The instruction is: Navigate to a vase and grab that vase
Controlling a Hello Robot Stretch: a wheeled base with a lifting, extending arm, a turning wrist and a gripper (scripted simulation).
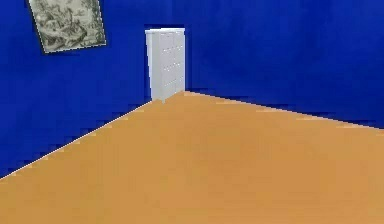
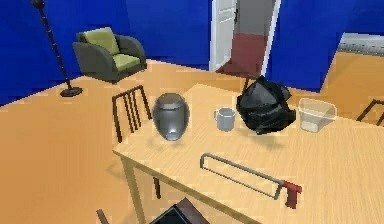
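Vase on the table to the side, corner with a white cabinet ahead

The forward view takes in an orange floor (image 1: 200, 160) running to a corner of blue walls (image 1: 290, 50), with a white cabinet (image 1: 165, 64) standing in that corner and a framed picture (image 1: 68, 22) hanging at the upper left.

The arm side view has the furniture instead. A wooden table (image 2: 190, 155) carries the vase (image 2: 171, 117), a rounded grey metallic one standing upright near the table's left end. Just right of it is a grey mug (image 2: 225, 119), then a crumpled black bag (image 2: 265, 105) and a pale open tub (image 2: 315, 113). A saw (image 2: 250, 176) with a red handle lies flat near the table's near edge, well apart from the vase.

How the gripper stands, and what it has hold of, cannot be told here. A dark shape (image 2: 180, 214) cut off at the bottom edge is too partial to name.

A dark chair (image 2: 130, 108) stands against the table's left side, close to the vase. Farther back are a green armchair (image 2: 108, 55), a black floor lamp (image 2: 52, 50) and an open doorway (image 2: 245, 35)
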